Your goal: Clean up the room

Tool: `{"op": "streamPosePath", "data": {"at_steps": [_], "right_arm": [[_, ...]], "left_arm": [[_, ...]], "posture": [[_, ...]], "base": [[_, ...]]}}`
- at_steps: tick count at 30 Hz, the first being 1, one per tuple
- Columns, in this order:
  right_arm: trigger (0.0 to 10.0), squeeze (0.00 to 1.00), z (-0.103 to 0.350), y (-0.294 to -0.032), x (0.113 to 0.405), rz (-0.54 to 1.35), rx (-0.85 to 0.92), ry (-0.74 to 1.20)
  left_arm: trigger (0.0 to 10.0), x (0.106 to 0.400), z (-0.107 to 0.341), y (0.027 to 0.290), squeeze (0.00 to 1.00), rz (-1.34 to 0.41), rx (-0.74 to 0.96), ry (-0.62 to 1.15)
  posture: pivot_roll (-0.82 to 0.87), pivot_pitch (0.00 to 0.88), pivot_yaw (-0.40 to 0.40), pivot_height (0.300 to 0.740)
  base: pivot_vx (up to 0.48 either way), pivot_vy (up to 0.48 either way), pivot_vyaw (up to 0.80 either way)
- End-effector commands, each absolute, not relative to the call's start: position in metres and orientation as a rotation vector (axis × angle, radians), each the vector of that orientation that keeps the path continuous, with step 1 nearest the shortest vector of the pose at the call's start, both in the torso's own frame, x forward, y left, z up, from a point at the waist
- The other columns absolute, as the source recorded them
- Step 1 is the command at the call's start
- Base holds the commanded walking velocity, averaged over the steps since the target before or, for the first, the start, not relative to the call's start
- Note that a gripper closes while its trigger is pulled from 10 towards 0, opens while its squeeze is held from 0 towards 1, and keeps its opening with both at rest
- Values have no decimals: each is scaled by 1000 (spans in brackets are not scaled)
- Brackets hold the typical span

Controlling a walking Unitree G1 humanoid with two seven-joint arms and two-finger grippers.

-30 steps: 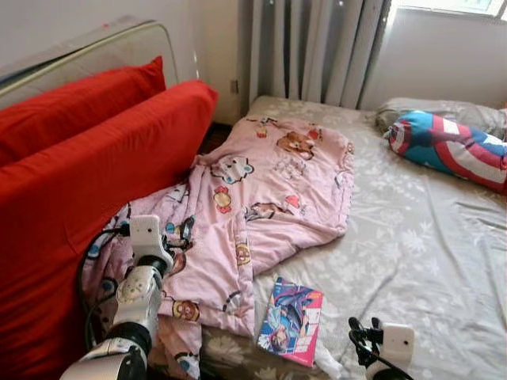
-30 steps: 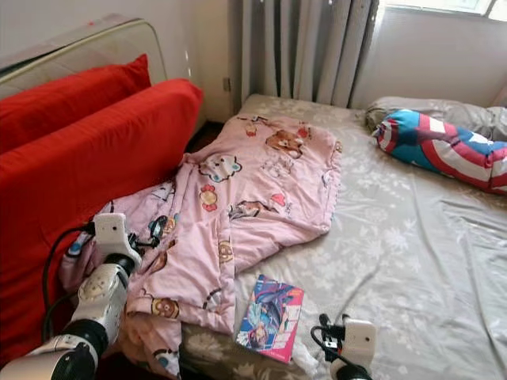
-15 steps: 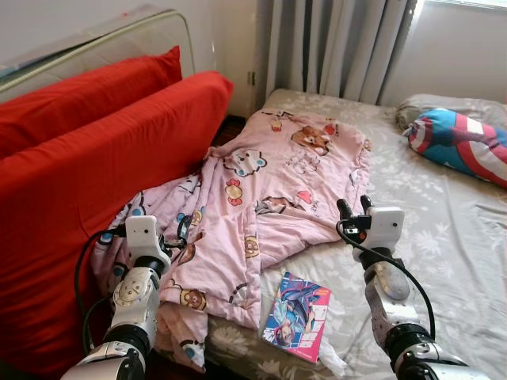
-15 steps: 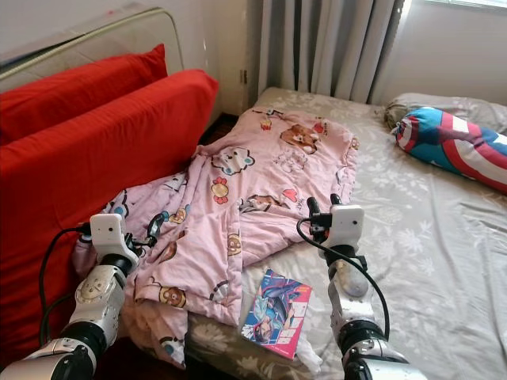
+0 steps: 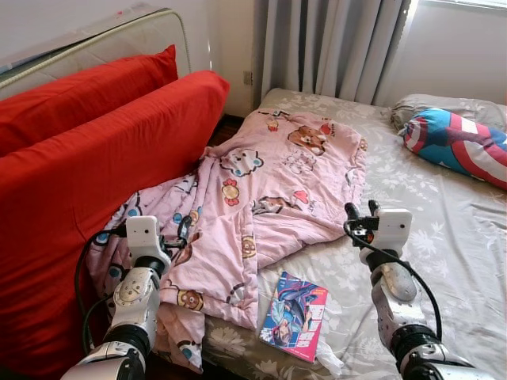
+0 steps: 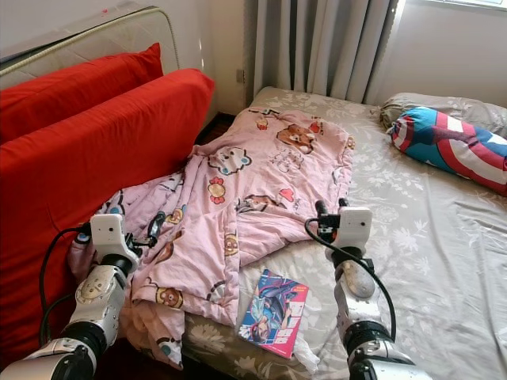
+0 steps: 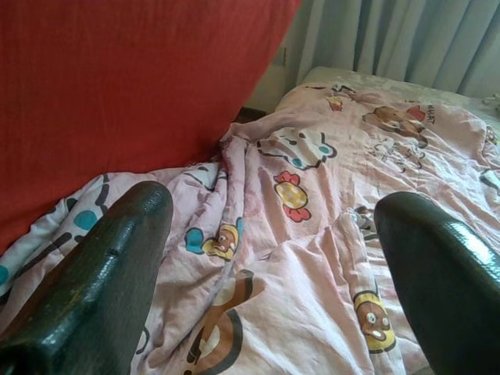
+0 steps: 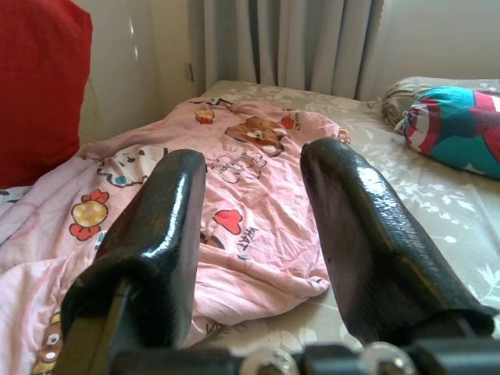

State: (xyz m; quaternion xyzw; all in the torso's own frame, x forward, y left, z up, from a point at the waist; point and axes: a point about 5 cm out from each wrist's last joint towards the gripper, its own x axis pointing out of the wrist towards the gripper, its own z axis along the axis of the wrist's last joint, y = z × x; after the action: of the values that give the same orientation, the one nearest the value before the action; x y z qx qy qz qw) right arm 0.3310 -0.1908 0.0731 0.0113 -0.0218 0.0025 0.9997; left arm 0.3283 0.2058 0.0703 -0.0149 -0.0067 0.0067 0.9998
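Pink cartoon-print blanket: lying crumpled across the bed from centre toward 9 o'clock, lower corner spilling over the bed's near edge and dropping out of sight; left margin tucking against the red cushions, the seam between them hidden. Book: resting flat on the grey floral sheet at 6 o'clock, just beside the blanket's hem, cover art too small for reading. White scrap at the book's lower corner: identity not resolvable. Star-and-stripe bolster: lying at 2 o'clock, far end cropped by the frame. Left gripper: reaching forward at 8 o'clock, hovering low over the blanket's folds, fingers spreading wide, gripping nothing. Right gripper: rising at 4 o'clock on a bent forearm, pointing toward the blanket's right hem, fingers standing moderately apart, carrying nothing. Both upper arms cut off at the lower frame edge.
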Motion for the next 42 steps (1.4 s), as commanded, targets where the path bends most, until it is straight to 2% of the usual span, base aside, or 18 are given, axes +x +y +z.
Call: {"op": "streamPosePath", "data": {"at_steps": [1,8,16,18,22,28,33,42], "right_arm": [[10000,0,74,-192,333,-3,18,-32],[10000,0,76,-192,327,4,9,-83],[10000,0,60,-199,306,-12,-27,-70],[10000,0,56,-207,296,-52,-9,-72],[10000,0,46,-203,281,-28,-17,-47],[10000,0,33,-202,267,-39,13,15],[10000,0,31,-200,266,-88,62,28],[10000,0,29,-186,264,-45,58,53]], "left_arm": [[10000,331,73,202,0,6,-34,-19],[10000,324,70,200,0,-18,-17,-45],[10000,312,63,204,0,-26,-5,-52],[10000,300,59,203,0,-56,7,-66],[10000,280,44,206,0,-63,13,-32],[10000,259,30,224,0,-17,31,22],[10000,257,38,238,0,39,35,5],[10000,251,51,260,0,86,76,-10]], "posture": [[-37,0,-43,740],[-66,0,-21,740],[-59,0,-21,740],[-59,0,-26,740],[-50,0,-40,740],[-2,0,-92,740],[21,0,-82,740],[23,0,-64,740]], "base": [[0,0,0],[0,0,0],[0,0,0],[0,0,0],[0,0,0],[0,0,0],[0,0,0],[0,0,0]]}}
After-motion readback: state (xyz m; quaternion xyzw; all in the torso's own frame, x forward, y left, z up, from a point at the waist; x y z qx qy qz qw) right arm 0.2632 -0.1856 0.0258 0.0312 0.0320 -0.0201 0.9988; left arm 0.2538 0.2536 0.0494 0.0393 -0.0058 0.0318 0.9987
